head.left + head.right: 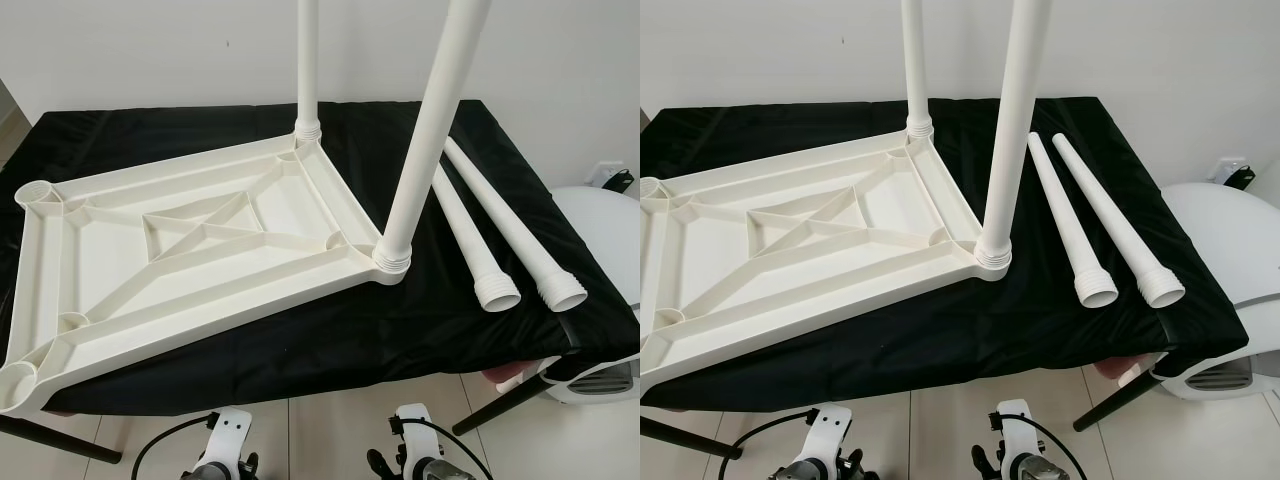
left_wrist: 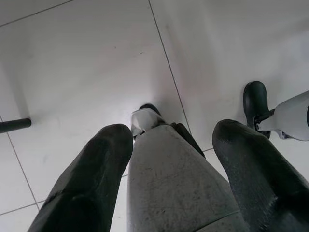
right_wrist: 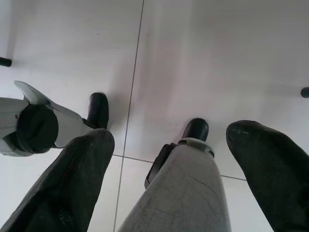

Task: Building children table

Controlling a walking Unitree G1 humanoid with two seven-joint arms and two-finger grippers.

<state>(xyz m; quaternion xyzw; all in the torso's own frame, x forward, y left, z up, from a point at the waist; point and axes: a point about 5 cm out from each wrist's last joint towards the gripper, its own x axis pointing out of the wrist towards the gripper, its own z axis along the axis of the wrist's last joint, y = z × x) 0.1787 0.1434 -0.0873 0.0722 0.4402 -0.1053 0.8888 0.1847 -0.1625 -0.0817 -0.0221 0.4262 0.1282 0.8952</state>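
A white plastic tabletop [image 1: 190,300] lies upside down on a black-clothed table [image 1: 330,340]. Two white legs stand upright in its sockets: one at the far corner [image 1: 308,60], one at the near right corner [image 1: 430,130]. The two left corner sockets [image 1: 38,193] are empty. Two loose white legs [image 1: 470,240] [image 1: 515,235] lie side by side on the cloth to the right, threaded ends toward me. Both arms hang idle below the table. The left gripper [image 2: 174,133] and the right gripper [image 3: 173,133] point down at the tiled floor, each open and holding nothing.
A white rounded appliance [image 1: 600,240] stands close to the table's right end, with a wall socket [image 1: 605,175] behind it. A black table leg [image 1: 500,405] slants out at the lower right. A white wall runs behind the table.
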